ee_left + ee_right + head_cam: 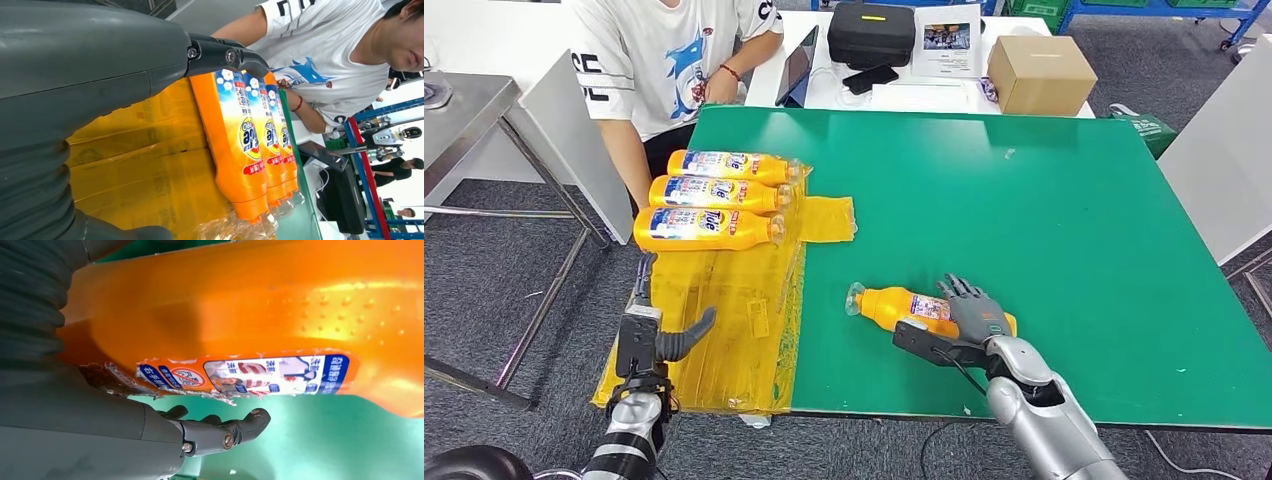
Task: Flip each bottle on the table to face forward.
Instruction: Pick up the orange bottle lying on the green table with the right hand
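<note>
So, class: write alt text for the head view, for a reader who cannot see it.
The robot's right hand rests on an orange bottle lying on a green table. Three more bottles lie side by side on yellow plastic, near a seated person.

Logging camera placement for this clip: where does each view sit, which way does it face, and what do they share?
Head view: high on the robot, looking forward and down at the green table; both arms enter from below, right hand on the lone bottle.
Left wrist view: behind the left hand, facing three bottles and a seated person.
Right wrist view: behind the right hand, close against the lone bottle.
Shared: head and left wrist views both show the three bottles on yellow plastic.
</note>
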Controlling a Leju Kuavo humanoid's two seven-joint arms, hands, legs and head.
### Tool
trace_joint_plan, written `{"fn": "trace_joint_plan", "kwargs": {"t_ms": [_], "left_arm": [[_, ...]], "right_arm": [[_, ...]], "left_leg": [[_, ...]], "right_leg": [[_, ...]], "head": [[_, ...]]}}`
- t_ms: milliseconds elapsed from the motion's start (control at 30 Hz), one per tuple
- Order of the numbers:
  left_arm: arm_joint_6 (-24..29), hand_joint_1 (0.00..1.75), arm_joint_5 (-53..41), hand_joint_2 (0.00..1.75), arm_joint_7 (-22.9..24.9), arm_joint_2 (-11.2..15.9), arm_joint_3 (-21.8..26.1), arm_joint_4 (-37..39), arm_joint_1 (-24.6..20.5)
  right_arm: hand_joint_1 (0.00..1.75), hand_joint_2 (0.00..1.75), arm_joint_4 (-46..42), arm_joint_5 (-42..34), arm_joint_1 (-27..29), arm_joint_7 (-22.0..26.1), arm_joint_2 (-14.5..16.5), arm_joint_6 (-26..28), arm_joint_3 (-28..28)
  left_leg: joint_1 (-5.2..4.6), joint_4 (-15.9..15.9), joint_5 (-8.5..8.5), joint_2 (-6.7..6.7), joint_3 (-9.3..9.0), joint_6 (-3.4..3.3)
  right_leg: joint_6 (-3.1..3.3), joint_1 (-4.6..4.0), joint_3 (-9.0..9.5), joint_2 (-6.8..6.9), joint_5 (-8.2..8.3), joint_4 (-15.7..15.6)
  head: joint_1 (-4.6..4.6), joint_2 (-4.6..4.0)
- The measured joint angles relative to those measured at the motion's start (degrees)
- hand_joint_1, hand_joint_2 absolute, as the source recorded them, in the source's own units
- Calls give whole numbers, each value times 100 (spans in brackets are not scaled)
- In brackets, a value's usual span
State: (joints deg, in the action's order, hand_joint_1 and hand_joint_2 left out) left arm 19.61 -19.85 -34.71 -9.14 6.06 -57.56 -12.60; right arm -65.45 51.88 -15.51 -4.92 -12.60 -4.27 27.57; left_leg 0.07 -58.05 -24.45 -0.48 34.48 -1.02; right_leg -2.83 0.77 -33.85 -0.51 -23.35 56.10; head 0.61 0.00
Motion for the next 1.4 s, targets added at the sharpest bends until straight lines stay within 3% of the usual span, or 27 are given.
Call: {"fn": "trace_joint_plan", "kwargs": {"t_ms": [33,67,400,700,833,967,1200,1400], "left_arm": [[4,0,0,175,-1,0,1,31,-21],[7,0,0,175,-3,0,0,65,-44],[2,0,41,175,-32,-13,-25,361,-225],[1,0,54,175,-37,-37,-28,479,-265],[-48,0,96,175,-35,-44,-50,492,-261],[-340,0,333,175,37,-102,-109,452,-222],[-1753,0,1453,175,539,-258,-419,28,-87],[-2764,0,2342,175,845,-271,-898,-443,-5]], "right_arm": [[164,175,34,-64,-15,25,-29,-42,35],[175,175,64,-125,-34,59,-50,-64,68],[175,175,79,-867,-31,390,-86,210,157],[175,175,-95,-1084,106,544,-55,389,88],[175,175,-417,-1623,386,1120,190,999,-196],[175,175,-982,-1919,777,1930,718,2052,-574],[175,175,-2039,-1815,991,2890,1420,4018,-1177],[175,175,-2303,-1903,1096,3424,1691,4386,-1627]], "left_leg": [[0,0,0,1,-3,0],[0,0,0,2,-6,0],[1,0,-4,18,-29,-2],[7,0,-6,28,-27,1],[8,1,-6,26,-12,2],[8,0,9,20,34,5],[4,0,13,-2,67,8],[-1,0,8,-3,75,4]], "right_leg": [[0,0,4,0,1,0],[0,0,10,-1,2,-1],[0,-2,11,-5,3,-1],[-2,-11,29,-13,5,0],[-1,-12,18,-14,6,1],[-1,-12,-22,-12,9,9],[-6,-4,-46,-3,6,10],[-7,2,-52,-2,5,6]], "head": [[0,0],[-1,0],[0,0],[1,0],[1,0],[-2,0],[-1,0],[-2,0]]}}
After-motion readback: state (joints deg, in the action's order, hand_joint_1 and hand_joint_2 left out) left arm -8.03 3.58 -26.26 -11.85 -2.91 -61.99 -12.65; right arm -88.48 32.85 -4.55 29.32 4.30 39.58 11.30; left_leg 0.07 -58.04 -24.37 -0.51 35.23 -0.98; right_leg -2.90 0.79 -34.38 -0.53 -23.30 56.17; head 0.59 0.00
